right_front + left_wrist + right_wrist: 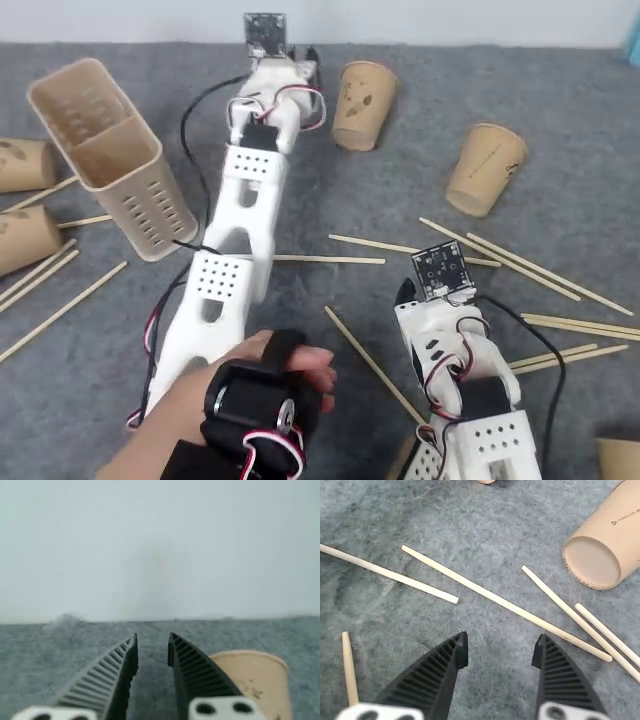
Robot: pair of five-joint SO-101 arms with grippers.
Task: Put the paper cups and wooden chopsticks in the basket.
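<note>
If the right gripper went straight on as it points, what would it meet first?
Likely the long chopstick lying diagonally across the grey mat ahead of the open right gripper, though depth is unclear; it might touch the mat first.

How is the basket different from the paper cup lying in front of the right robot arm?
The basket stands upright with its opening on top; the cup lies on its side. The basket is boxy with slots in its walls; the cup is round with no slots. The basket looks bigger than the cup. Both are tan and sit on the grey table cover.
</note>
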